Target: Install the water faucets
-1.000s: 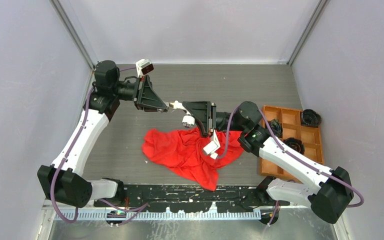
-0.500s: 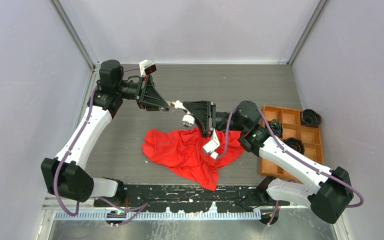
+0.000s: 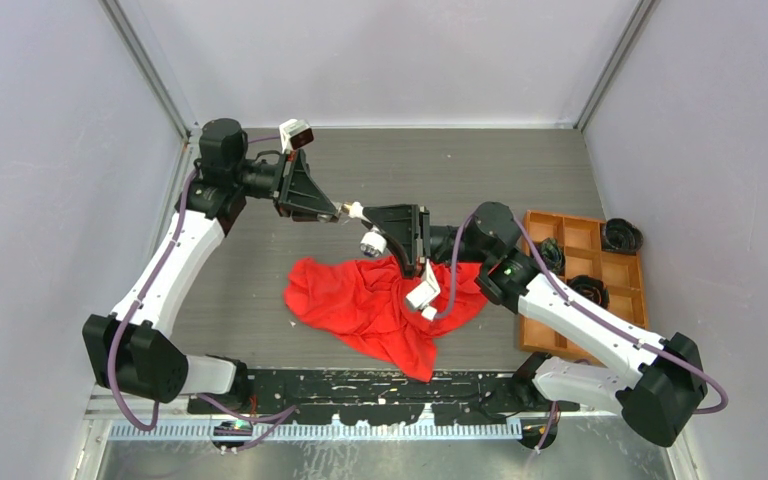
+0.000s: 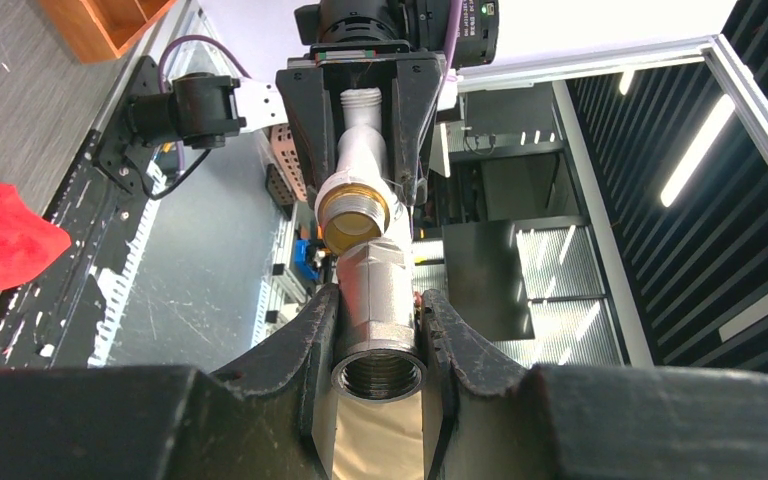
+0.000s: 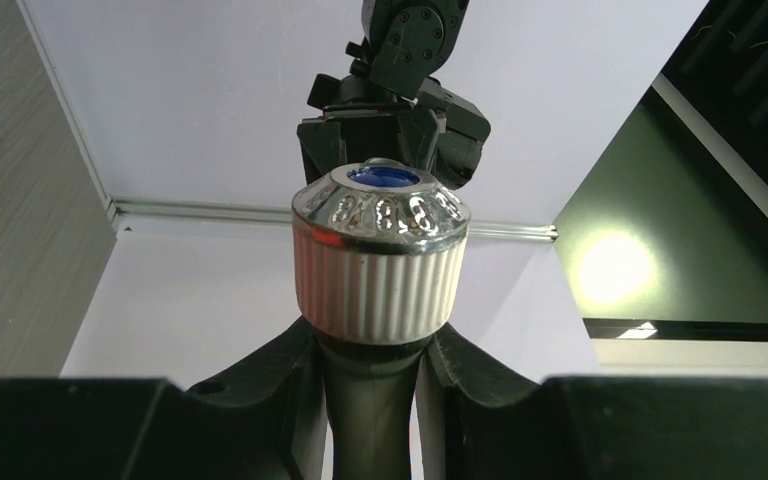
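Left tool (image 4: 380, 312): fitting (image 4: 375, 280); right tool (image 5: 372, 345): tap (image 5: 380, 262), tight.

Soft, even overhead light leaves only faint shadows on the table (image 3: 520, 170) around the white tap (image 3: 369, 241), while in the wrist views strip lamps (image 4: 695, 150) and a hazy glare spot (image 5: 610, 275) burn right of it.

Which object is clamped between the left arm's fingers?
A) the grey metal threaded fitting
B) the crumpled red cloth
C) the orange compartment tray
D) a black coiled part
A: the left wrist view shows the left arm's black fingers pressed against both sides of the grey metal threaded fitting.
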`<state>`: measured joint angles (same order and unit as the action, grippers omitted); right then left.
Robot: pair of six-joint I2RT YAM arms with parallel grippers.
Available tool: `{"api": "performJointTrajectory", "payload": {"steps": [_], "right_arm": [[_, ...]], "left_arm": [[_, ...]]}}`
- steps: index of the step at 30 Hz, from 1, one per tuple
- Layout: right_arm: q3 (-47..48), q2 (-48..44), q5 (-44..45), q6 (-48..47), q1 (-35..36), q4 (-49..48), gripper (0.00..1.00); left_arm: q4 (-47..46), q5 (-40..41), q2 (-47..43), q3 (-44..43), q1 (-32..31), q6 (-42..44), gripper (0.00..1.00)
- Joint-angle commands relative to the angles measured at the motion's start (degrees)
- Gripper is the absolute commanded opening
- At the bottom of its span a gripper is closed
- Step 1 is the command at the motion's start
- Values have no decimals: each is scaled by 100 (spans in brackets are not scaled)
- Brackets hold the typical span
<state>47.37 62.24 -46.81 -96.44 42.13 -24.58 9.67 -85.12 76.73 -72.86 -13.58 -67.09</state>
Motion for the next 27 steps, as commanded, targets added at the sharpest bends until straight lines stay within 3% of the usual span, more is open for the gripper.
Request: {"api": "performJointTrajectory", "payload": {"steps": [1,27], "right_arm": [[338,-146,-227,-151,95,454,0],[392,-61,-103,-173,215,724,0]], "left_arm": [[-71,-192,-35,-185,-49,12,0],[-108,-266,-192,-364,-30,-6,0]]}}
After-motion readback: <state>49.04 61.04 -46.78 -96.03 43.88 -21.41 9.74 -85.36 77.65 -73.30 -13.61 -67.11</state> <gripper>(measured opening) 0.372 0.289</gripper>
